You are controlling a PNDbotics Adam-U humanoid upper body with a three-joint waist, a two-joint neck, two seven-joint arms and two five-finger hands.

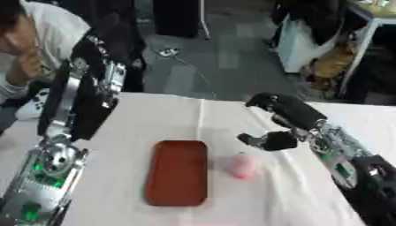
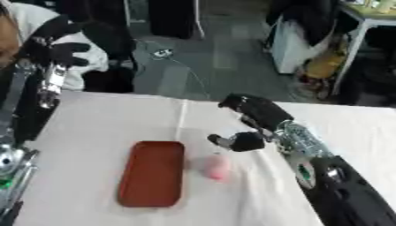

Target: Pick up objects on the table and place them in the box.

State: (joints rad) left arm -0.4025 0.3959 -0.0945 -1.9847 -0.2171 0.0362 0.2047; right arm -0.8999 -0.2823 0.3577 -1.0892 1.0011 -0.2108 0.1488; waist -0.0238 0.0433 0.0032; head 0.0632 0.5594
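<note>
A shallow reddish-brown tray (image 1: 177,172), oblong with rounded corners, lies on the white cloth of the counter (image 1: 116,132); nothing shows inside it. Just right of the tray sits a small pink rounded object (image 1: 242,165), apart from its rim. Above that object hovers the right hand (image 1: 269,140), fingers curled, holding nothing. Left of the tray the left hand (image 2: 58,46) is raised; its fingers cannot be made out.

A rust-red box (image 1: 177,173) and a pink object (image 1: 242,165) (plain, unpatterned) on the white desk (image 1: 139,119); black right hand (image 1: 280,126).
</note>
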